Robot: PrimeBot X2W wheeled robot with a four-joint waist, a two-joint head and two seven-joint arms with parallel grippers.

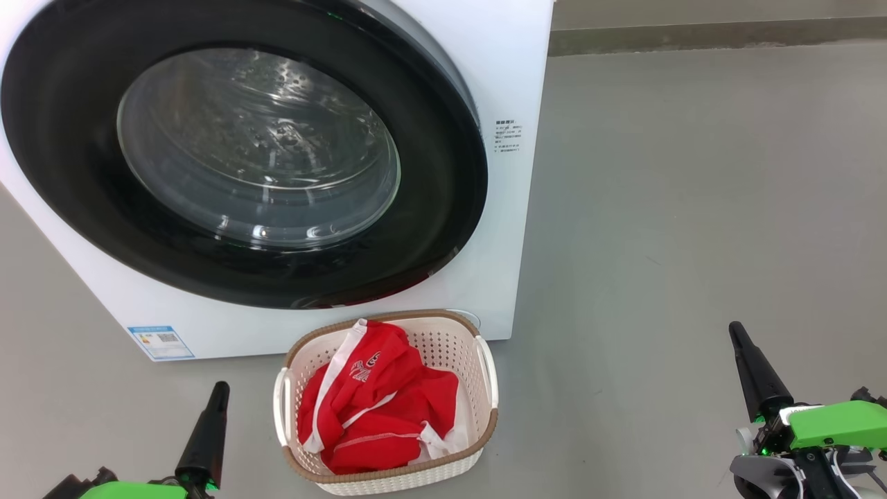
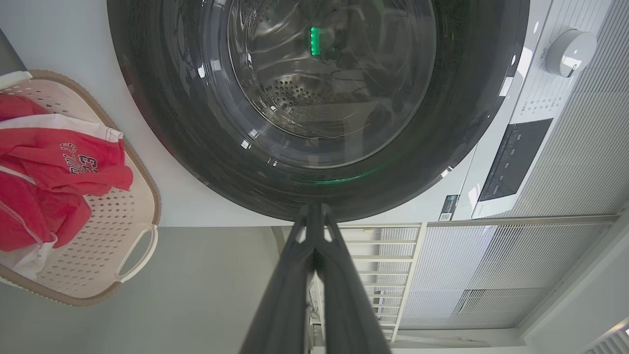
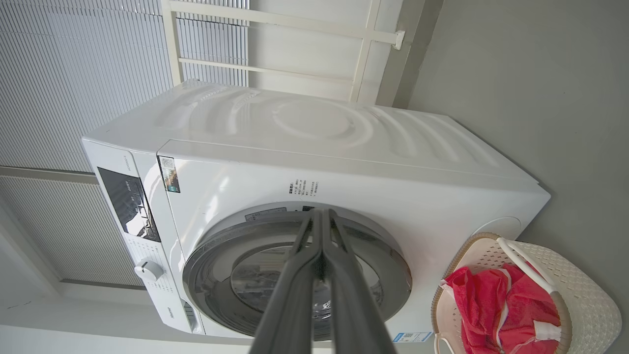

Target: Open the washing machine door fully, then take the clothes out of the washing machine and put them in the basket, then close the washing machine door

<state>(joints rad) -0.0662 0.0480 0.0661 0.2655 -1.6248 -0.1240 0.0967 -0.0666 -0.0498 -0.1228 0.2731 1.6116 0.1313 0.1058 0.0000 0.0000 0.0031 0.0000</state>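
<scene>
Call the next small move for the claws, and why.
Probably none beyond parking both arms: the washing machine door looks shut against the washing machine, the clothes lie in the basket, and the left claw and right claw are shut, empty and clear of everything.

- The washing machine (image 1: 509, 69) is showing a plain white body, with a small blue label (image 1: 160, 342) at its lower corner and a black control panel (image 3: 128, 204) on its front.
- The washing machine door (image 1: 76, 173) is gleaming with a wide glossy black rim around clear glass.
- The drum (image 2: 295, 93) is glinting steel-grey, dotted with holes.
- The basket (image 1: 450, 346) is showing cream-white sides pierced in a regular dot pattern, a brown woven-look rim and white handles.
- The clothes (image 1: 388, 416) are glowing bright red, with white stripes, trim and lettering.
- The floor (image 1: 693, 208) is lying flat grey.
- The left tool (image 1: 219, 391) and right tool (image 1: 737, 334) are tapering black from bright green housings.
</scene>
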